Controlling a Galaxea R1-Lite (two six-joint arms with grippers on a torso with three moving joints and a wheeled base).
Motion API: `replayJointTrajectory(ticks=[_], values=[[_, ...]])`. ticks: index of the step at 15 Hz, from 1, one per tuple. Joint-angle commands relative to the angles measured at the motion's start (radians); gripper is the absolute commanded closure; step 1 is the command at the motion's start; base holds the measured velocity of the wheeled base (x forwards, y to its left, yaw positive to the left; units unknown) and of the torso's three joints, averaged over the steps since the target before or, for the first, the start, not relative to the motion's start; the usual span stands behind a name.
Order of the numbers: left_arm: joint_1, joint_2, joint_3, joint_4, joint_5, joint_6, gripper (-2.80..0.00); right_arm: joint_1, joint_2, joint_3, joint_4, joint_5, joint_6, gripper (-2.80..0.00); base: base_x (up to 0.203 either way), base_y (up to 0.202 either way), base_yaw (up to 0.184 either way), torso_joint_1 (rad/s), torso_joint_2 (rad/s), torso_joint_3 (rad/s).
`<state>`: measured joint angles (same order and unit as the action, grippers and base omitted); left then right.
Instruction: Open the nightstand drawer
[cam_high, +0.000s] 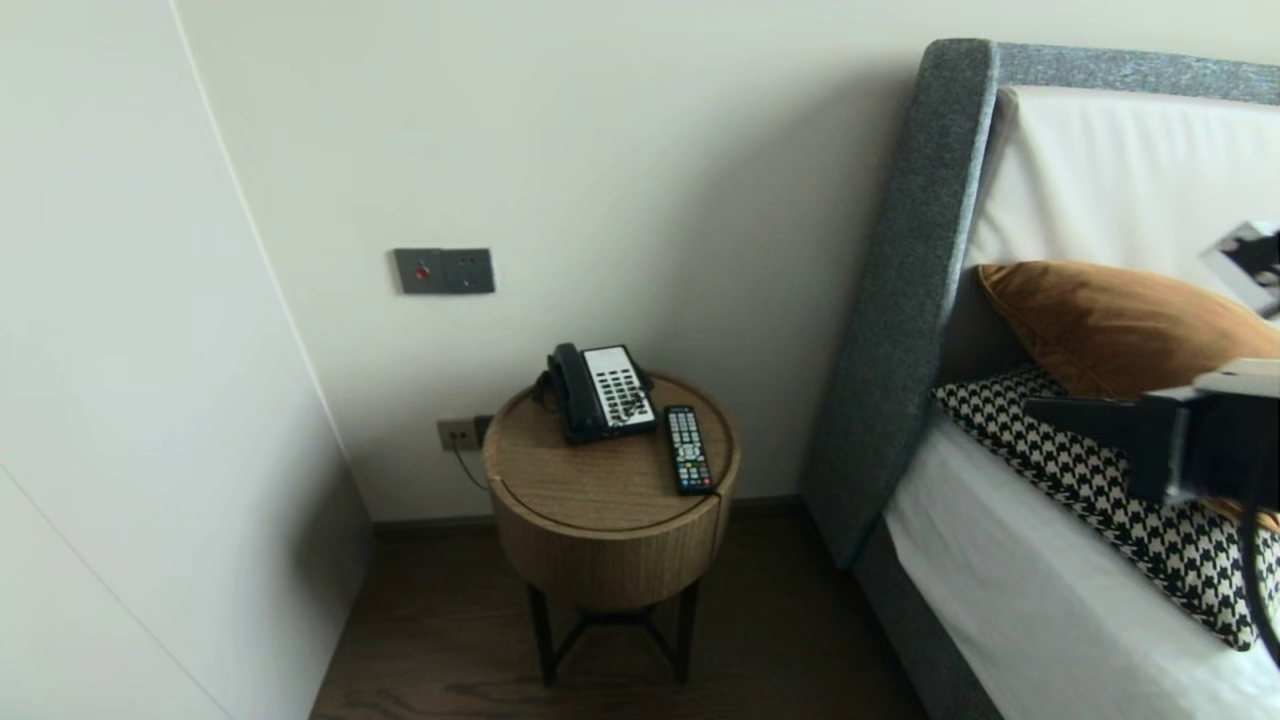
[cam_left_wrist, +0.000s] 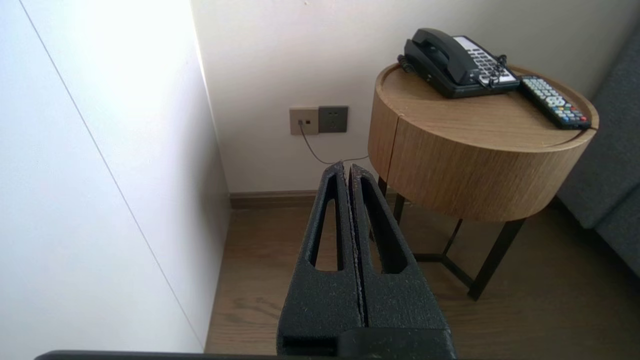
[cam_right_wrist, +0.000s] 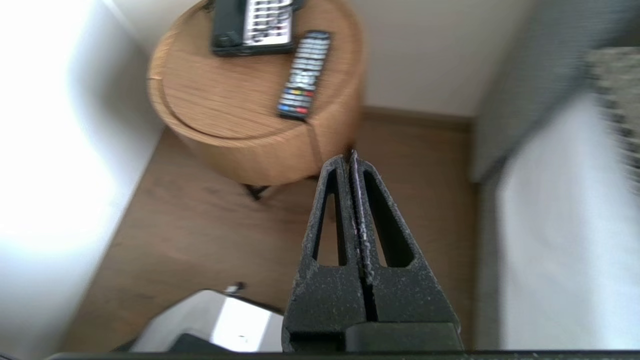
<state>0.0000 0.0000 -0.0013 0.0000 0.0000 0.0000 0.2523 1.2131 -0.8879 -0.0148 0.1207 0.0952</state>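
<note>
Two end effectors show, both with fingers pressed together and holding nothing. Your right end effector (cam_right_wrist: 350, 156) hangs in the air off the right side of the desk (cam_high: 590, 490), towards the bed (cam_high: 1050, 600), and the remote control (cam_high: 688, 449) is the thing nearest to it. Your left end effector (cam_left_wrist: 347, 167) sits idle low down, off the desk's left side.

The remote control lies flat, buttons up, along the desk's right edge, just beside the telephone (cam_high: 600, 392). Its long axis runs from the wall-side edge to the front edge, with the front end at the rim. You can expect light, stiff, rather slick plastic. Pinch it across its narrow width, near mid-length.
</note>
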Motion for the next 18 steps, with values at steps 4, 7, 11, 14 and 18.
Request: replayJointTrajectory(ticks=[4,7,11,14,18], values=[[0.000,0.000,0.000,0.000,0.000,0.000,0.00,0.193,0.443,-0.216,-0.024,-0.065,0.110,0.00,0.000,0.000,0.000,0.000,0.00,0.000],[0.000,0.000,0.000,0.000,0.000,0.000,0.00,0.260,0.615,-0.304,-0.028,-0.074,0.148,0.00,0.000,0.000,0.000,0.000,0.00,0.000],[0.000,0.000,0.001,0.000,0.000,0.000,0.00,0.293,0.785,-0.440,-0.077,-0.081,0.174,0.00,0.000,0.000,0.000,0.000,0.00,0.000],[0.000,0.000,0.000,0.000,0.000,0.000,0.00,0.307,0.906,-0.471,-0.192,-0.087,0.183,0.00,0.000,0.000,0.000,0.000,0.00,0.000],[0.000,0.000,0.001,0.000,0.000,0.000,0.00,0.309,1.042,-0.521,-0.214,-0.102,0.200,0.00,0.000,0.000,0.000,0.000,0.00,0.000]])
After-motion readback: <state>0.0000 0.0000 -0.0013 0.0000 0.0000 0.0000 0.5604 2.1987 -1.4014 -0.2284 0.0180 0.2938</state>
